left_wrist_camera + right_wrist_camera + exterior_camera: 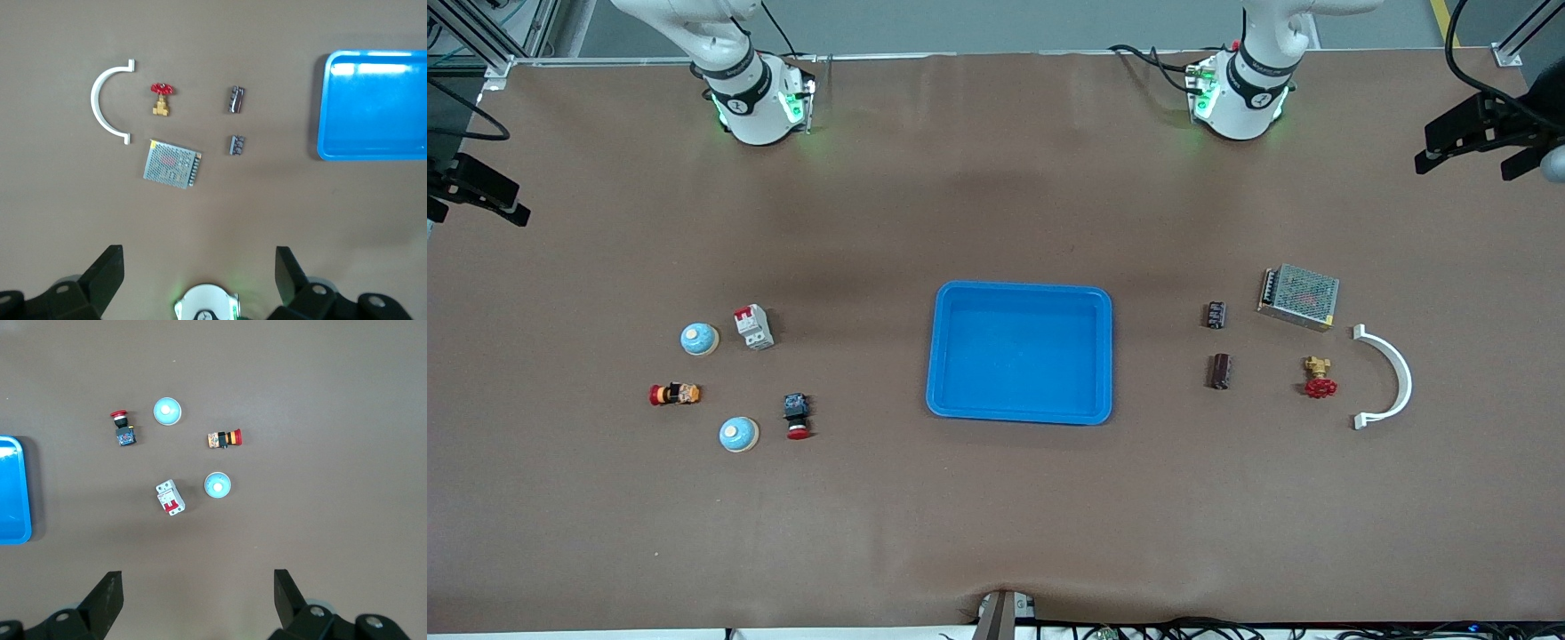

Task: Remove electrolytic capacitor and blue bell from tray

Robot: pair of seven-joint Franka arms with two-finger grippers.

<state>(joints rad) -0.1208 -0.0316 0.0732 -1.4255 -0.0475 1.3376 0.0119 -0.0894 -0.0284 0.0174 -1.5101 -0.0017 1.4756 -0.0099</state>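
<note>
Two dark capacitors lie toward the left arm's end: a smaller one (1216,314) (237,145) and a larger one (1220,371) (236,99) nearer the front camera. Two light-blue dome bells (699,339) (738,434) sit toward the right arm's end and also show in the right wrist view (217,485) (167,411). An empty blue tray (1020,286) lies at the table's middle. My left gripper (198,253) is open and empty, high over the table near its base. My right gripper (197,577) is open and empty, likewise high up. Both hands show at the edges of the front view.
Beside the capacitors lie a metal mesh power supply (1298,296), a red-handled brass valve (1319,378) and a white curved bracket (1392,378). Beside the bells lie a white circuit breaker (753,326), a red-yellow push button (674,394) and a red emergency button (797,416).
</note>
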